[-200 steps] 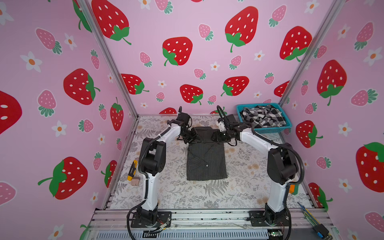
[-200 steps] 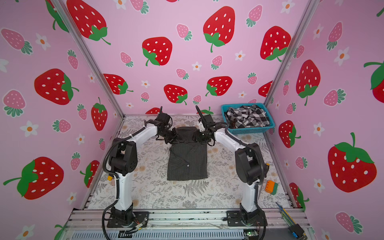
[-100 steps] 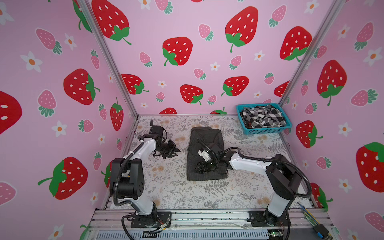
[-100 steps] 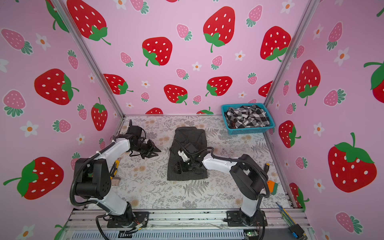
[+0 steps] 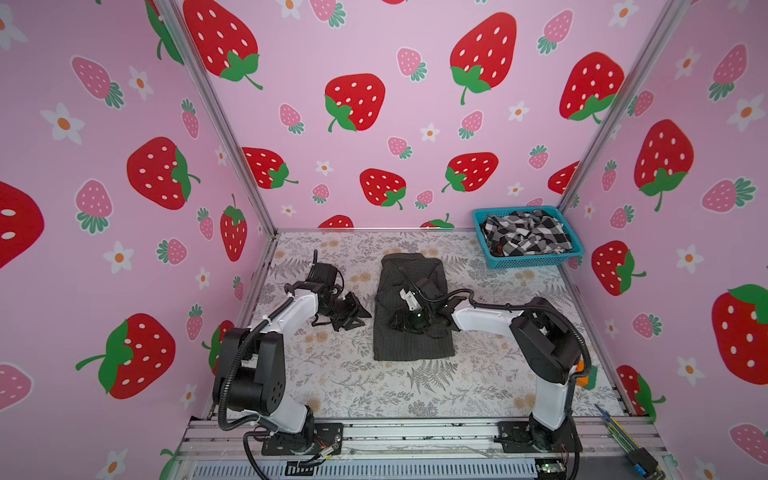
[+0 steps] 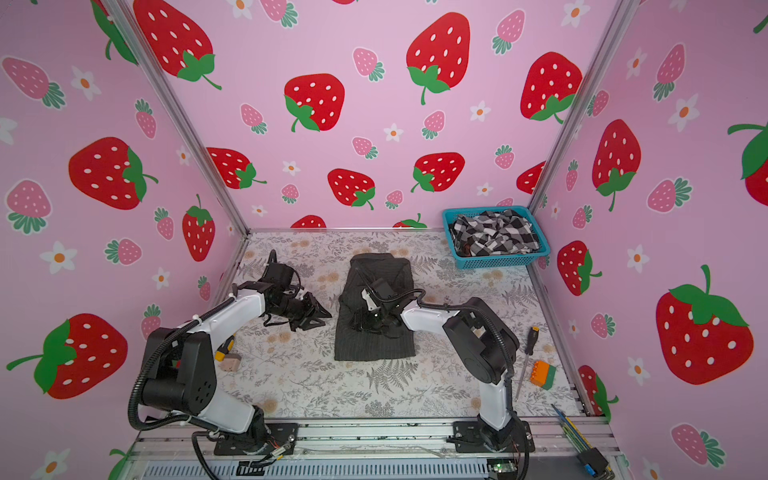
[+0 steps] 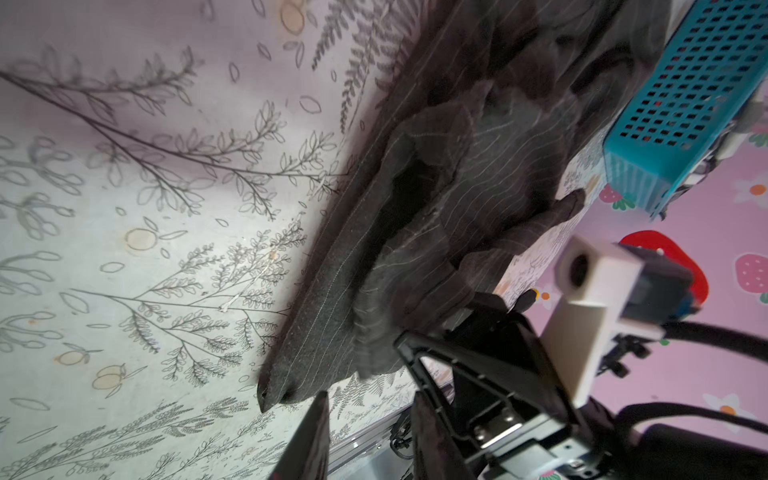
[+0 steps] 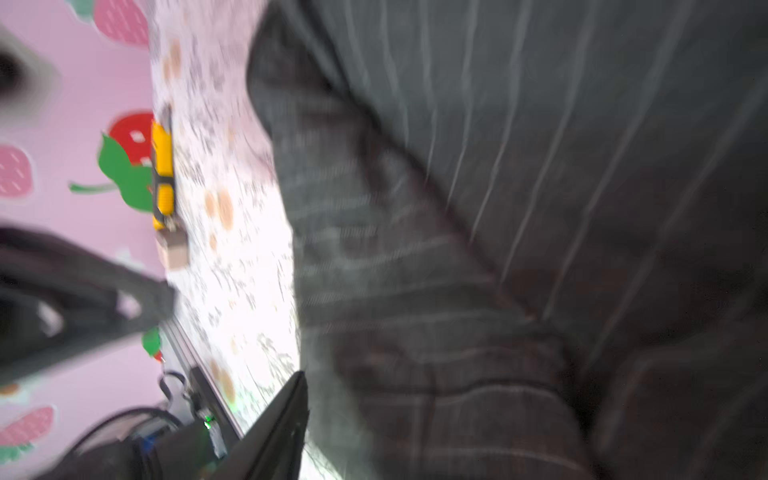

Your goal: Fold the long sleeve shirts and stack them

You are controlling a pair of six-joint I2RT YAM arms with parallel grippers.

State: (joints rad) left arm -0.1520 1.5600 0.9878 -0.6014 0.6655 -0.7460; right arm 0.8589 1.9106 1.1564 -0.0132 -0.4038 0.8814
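The right gripper (image 5: 401,322) sits low over the middle of the dark pinstriped shirt (image 5: 411,349), its black fingers lost against the dark cloth in both top views. The right wrist view is smeared and shows a single finger (image 8: 282,428) at the shirt's edge, so whether the jaws are spread or pinching cloth I cannot tell. The left gripper (image 5: 355,320) hovers just beside the shirt's left edge, clear of it, with its tips pointing at the cloth. In the left wrist view its two fingers (image 7: 311,436) stand a little apart with nothing between them.

The dark pinstriped shirt lies on the floral table (image 5: 374,395) as a folded oblong. It is flat at its near end and rumpled where the right gripper sits, with layers overlapping toward its far end. The checked shirt (image 5: 525,235) lies crumpled in the teal basket (image 5: 536,262), beyond the pinstriped shirt's far right corner and well apart from it.

Well to the right of the pinstriped shirt, past the right arm, lie a screwdriver (image 6: 525,361) and an orange-and-green block (image 6: 542,374). Well to its left, behind the left arm, are a yellow-handled tool (image 6: 222,353) and a beige block (image 6: 229,364).
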